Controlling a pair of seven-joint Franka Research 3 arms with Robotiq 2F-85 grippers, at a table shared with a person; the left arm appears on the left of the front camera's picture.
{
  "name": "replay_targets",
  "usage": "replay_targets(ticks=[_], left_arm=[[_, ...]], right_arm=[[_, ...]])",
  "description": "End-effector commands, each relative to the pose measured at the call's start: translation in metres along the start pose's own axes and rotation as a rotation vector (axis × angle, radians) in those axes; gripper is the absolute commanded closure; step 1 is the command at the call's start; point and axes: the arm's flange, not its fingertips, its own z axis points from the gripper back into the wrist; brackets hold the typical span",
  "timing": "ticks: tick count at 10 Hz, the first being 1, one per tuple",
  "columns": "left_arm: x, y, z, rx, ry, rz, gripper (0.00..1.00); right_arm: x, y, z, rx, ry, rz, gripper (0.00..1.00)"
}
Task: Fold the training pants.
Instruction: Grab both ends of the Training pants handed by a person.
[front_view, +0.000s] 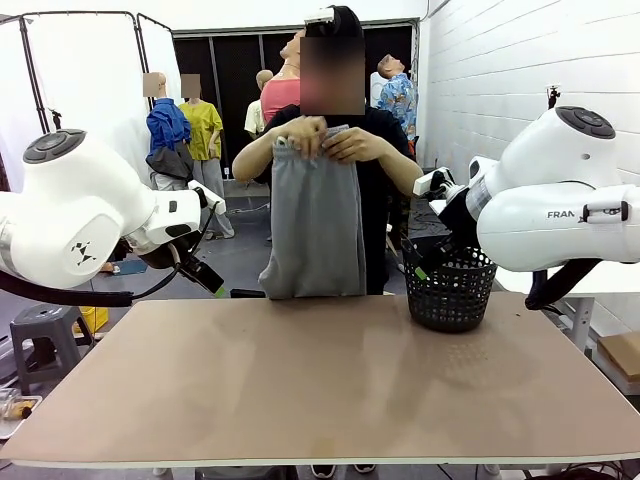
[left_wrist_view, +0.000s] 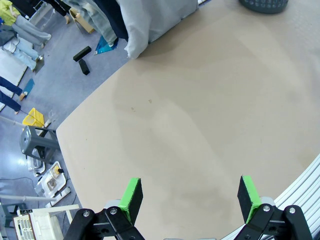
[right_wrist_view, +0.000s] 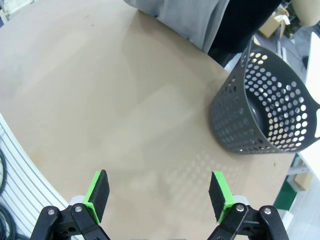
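The light grey, soft training pants (front_view: 316, 225) are not on the tan tabletop (front_view: 300, 390) yet. A person at the far edge holds them up by the waistband with both hands (front_view: 358, 146). The pants hang straight down, so their long way runs up and down. The waistband is on top and the leg ends are low, at the middle of the far edge.

The left gripper (left_wrist_view: 190, 192) and the right gripper (right_wrist_view: 160, 192) are wide open and hold nothing. Both hang above the tabletop. The pants are ahead of them, across the table, and neither gripper looks clearly nearer. A black basket with holes (front_view: 450, 290) stands near the far right corner.
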Motion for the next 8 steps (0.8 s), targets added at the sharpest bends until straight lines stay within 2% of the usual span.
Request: replay_targets(ticks=[1, 8], left_arm=[[0.0, 0.0009, 0.0011, 0.0, -0.003, -0.011, 0.0], [0.0, 0.0009, 0.0011, 0.0, -0.003, -0.011, 0.0]], right_arm=[[0.0, -0.0003, -0.0005, 0.003, -0.001, -0.001, 0.0], [0.0, -0.0003, -0.0005, 0.003, -0.001, -0.001, 0.0]])
